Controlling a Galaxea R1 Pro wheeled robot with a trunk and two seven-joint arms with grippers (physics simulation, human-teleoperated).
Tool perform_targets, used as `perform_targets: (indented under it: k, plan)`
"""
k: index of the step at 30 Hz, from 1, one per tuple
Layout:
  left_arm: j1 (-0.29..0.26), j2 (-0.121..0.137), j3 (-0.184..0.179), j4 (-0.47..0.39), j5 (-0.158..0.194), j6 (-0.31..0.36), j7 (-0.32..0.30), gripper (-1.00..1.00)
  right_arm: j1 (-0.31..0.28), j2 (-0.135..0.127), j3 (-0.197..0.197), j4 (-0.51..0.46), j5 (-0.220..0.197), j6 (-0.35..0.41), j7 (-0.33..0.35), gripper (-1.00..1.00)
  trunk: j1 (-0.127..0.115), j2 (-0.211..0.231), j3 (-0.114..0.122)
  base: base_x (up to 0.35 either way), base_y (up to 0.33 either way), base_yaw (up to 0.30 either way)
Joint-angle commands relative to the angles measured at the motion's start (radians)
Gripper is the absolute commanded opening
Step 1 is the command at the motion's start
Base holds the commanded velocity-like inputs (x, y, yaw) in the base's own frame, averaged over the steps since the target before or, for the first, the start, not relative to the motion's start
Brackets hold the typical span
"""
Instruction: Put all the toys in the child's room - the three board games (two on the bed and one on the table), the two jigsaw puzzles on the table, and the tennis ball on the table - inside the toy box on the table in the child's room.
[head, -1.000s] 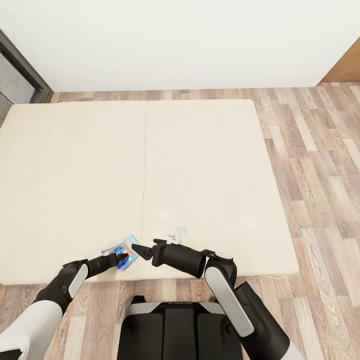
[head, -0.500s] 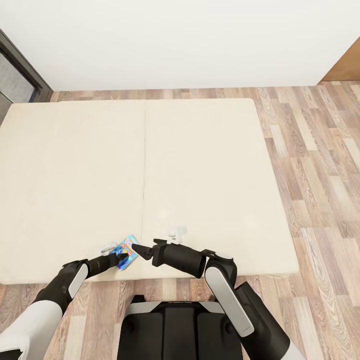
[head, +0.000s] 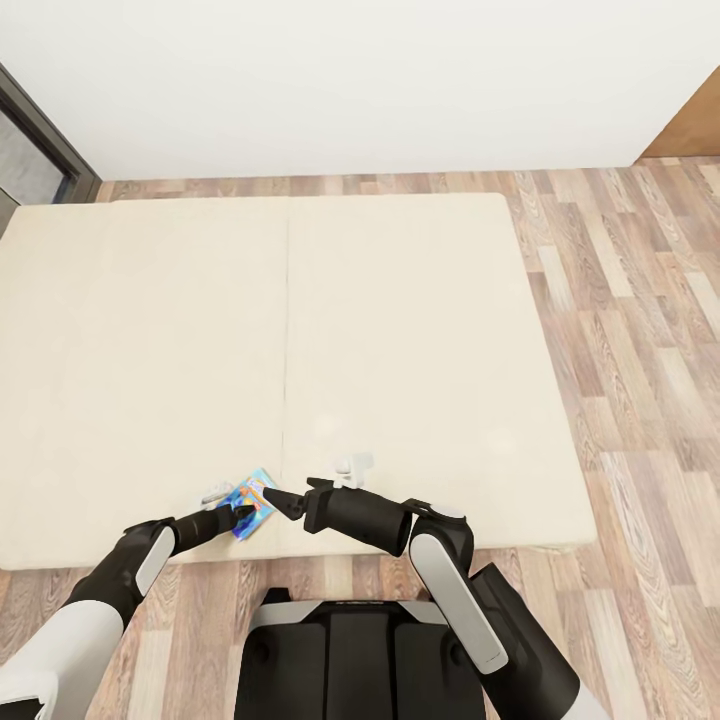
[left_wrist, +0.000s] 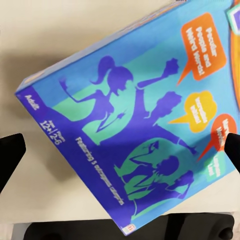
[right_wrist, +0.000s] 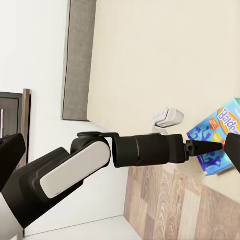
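A board game (head: 256, 497), a flat blue box printed with purple figures and orange speech bubbles, lies on the cream bed (head: 400, 340) close to its near edge. My left gripper (head: 241, 515) is open just over it. In the left wrist view the box (left_wrist: 135, 125) spans the space between the two spread black fingertips (left_wrist: 10, 155). My right gripper (head: 279, 499) is open beside the box's right corner, pointing at the left gripper. The right wrist view looks along the left forearm (right_wrist: 150, 150) to the box (right_wrist: 216, 144).
Wood-plank floor (head: 640, 330) runs to the right of the bed and behind it, below a white wall. A dark door frame (head: 45, 135) stands at far left and a brown wooden panel (head: 690, 135) at far right. My base (head: 345, 660) is against the bed's near edge.
The whole picture has shifted slightly, so the camera moved. Both grippers and the box keep about the same places.
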Motion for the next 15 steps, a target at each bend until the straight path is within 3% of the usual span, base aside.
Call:
perform_targets:
  k: [1, 15]
  plan:
    - [0.0, 0.0, 0.003, -0.001, 0.006, 0.008, -0.002, 1.0, 0.0, 0.0, -0.001, -0.001, 0.001, 0.005, 0.003, 1.0, 0.001, -0.002, -0.001, 0.0, 0.0, -0.021]
    - [-0.001, 0.002, 0.004, -0.016, 0.006, 0.008, -0.004, 1.0, 0.0, 0.002, 0.002, 0.0, 0.002, 0.004, 0.002, 1.0, 0.001, -0.002, -0.002, 0.0, 0.0, -0.005]
